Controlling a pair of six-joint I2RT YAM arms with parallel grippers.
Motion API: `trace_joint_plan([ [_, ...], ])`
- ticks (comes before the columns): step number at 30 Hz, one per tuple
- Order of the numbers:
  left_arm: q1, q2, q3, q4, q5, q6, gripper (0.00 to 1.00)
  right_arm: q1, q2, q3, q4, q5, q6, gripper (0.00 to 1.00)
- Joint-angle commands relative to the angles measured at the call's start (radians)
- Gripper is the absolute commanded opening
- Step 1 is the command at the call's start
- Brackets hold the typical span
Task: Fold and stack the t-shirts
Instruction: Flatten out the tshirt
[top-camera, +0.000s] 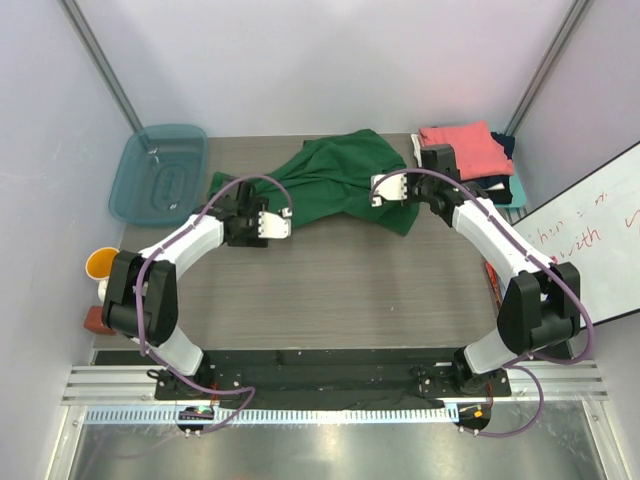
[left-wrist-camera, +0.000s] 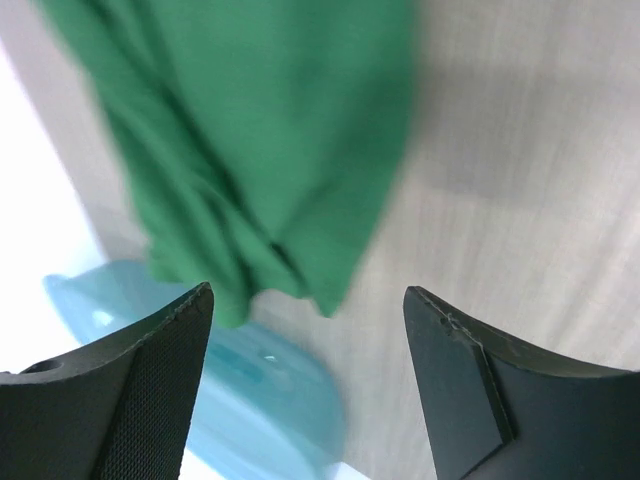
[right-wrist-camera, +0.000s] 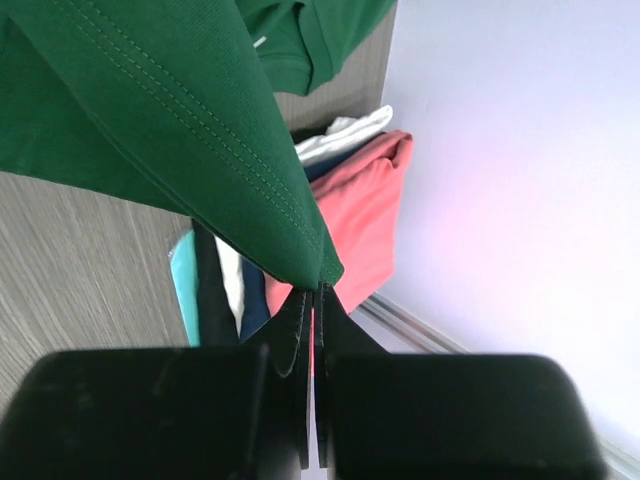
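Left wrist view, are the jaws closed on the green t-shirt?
No, the jaws stand wide apart, and the green t-shirt is ahead of them, not between them.

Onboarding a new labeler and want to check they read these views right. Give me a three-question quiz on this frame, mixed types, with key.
1. Which gripper pinches the green t-shirt?
2. True or false: the left gripper is shut on cloth.
3. Which shirt tops the folded stack at far right? A white, B coral-pink, C teal.
Key: 1 the right gripper, shut on the shirt's hem; 2 false, its jaws stand open and empty; 3 B.
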Motion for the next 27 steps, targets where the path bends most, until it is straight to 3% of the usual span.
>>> trace_joint_plan([
  [1,0.03,-0.038,-0.085,0.006,0.012,0.091,0.77,0.003,-0.018,0.057,-0.006,0.063,0.003,0.01],
  [10,0.124,0.032,-0.153,0.119,0.07,0.18,0.77,0.002,-0.044,0.042,0.001,0.078,0.002,0.01],
  [23,0.147,0.272,-0.005,0.066,0.051,0.217,0.67,0.002,-0.062,0.046,0.011,0.09,0.017,0.01],
  [25,0.148,0.304,0.033,0.027,0.043,0.22,0.55,0.0,-0.064,0.045,0.014,0.09,0.02,0.01],
  [26,0.147,0.312,0.048,0.003,0.046,0.22,0.25,0.002,-0.062,0.043,0.018,0.093,0.019,0.01],
  [27,0.15,0.319,0.074,-0.047,0.047,0.223,0.15,0.002,-0.062,0.045,0.02,0.1,0.017,0.01],
])
